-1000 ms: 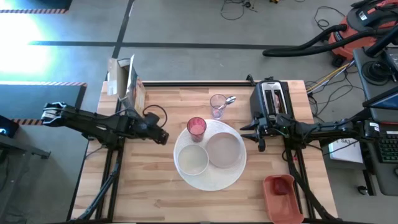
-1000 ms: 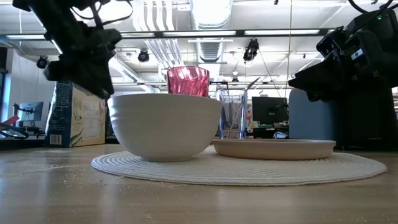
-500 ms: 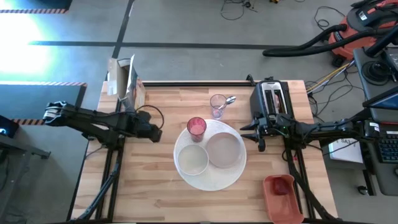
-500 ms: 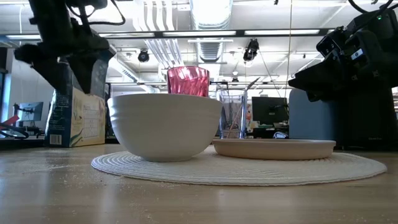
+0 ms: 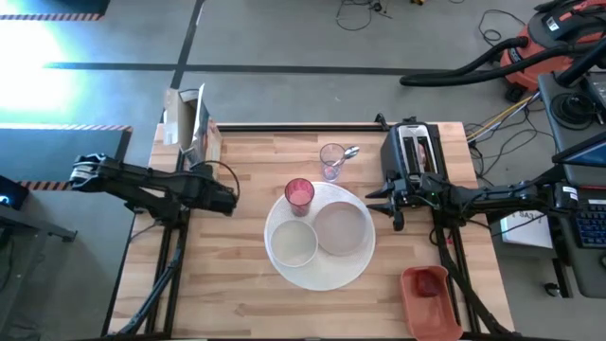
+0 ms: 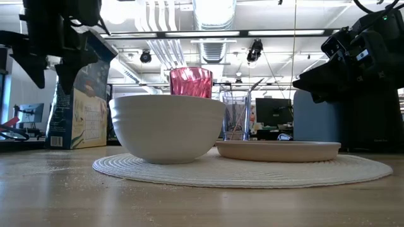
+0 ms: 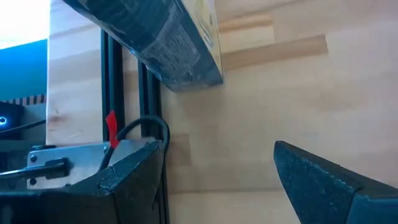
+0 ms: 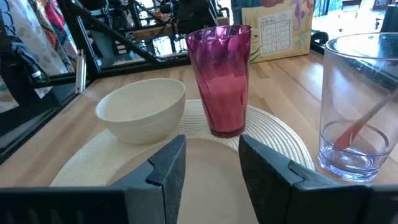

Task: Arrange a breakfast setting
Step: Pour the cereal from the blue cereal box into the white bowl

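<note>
The near left of the wooden table (image 5: 218, 284) lies bare, giving open passage beside the round placemat (image 5: 327, 275). On the mat, the white bowl (image 5: 293, 244), the pale plate (image 5: 343, 228) and the pink cup (image 5: 299, 194) crowd its middle and far part. A clear glass (image 5: 331, 161) stands just beyond the mat. A cereal box (image 5: 196, 128) blocks the far left corner, a toaster (image 5: 415, 153) the far right. A red container (image 5: 426, 288) occupies the near right corner. Bare wood lies between box and mat.
</note>
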### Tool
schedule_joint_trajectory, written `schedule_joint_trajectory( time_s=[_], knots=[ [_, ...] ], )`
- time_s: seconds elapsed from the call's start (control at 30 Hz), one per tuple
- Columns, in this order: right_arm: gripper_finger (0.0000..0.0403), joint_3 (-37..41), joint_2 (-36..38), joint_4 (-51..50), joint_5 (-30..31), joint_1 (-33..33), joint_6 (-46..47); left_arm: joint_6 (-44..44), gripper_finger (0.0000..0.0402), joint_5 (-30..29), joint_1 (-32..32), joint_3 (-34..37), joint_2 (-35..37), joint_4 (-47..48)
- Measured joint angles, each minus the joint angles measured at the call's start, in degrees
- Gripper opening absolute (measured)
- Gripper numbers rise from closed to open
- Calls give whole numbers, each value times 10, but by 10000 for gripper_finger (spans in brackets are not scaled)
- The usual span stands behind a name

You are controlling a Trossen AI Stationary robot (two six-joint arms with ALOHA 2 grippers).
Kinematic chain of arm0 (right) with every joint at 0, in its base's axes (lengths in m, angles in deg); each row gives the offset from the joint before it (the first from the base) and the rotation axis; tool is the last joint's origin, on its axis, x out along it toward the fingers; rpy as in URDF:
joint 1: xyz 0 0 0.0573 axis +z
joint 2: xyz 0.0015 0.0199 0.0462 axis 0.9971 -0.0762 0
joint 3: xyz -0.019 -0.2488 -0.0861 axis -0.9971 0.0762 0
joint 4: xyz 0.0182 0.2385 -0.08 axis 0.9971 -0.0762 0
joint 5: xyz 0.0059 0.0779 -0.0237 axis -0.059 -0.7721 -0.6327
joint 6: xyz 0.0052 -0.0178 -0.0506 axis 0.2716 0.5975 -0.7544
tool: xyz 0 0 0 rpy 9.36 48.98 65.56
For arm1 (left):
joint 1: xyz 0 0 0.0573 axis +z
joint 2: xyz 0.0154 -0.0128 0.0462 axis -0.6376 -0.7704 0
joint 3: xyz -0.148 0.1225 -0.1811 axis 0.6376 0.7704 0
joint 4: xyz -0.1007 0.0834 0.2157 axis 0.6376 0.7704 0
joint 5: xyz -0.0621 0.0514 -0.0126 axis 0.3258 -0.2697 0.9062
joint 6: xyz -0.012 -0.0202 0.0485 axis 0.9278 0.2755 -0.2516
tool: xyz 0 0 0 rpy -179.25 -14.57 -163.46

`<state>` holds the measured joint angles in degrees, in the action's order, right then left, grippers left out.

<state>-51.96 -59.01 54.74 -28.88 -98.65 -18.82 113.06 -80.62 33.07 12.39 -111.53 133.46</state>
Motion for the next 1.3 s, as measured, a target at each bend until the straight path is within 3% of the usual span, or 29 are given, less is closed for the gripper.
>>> schedule_joint_trajectory(
  time_s=[0.37,0.67,0.93,1.3],
  knots=[
    [139,0,0,0,0,0,0,105,301,-79,4,50,1,4],
    [139,0,0,0,0,0,0,108,305,-129,34,50,1,5],
    [139,0,0,0,0,0,0,46,304,-140,96,55,2,-20],
    [139,0,0,0,0,0,0,-37,304,-177,169,125,1,-161]
  ],
)
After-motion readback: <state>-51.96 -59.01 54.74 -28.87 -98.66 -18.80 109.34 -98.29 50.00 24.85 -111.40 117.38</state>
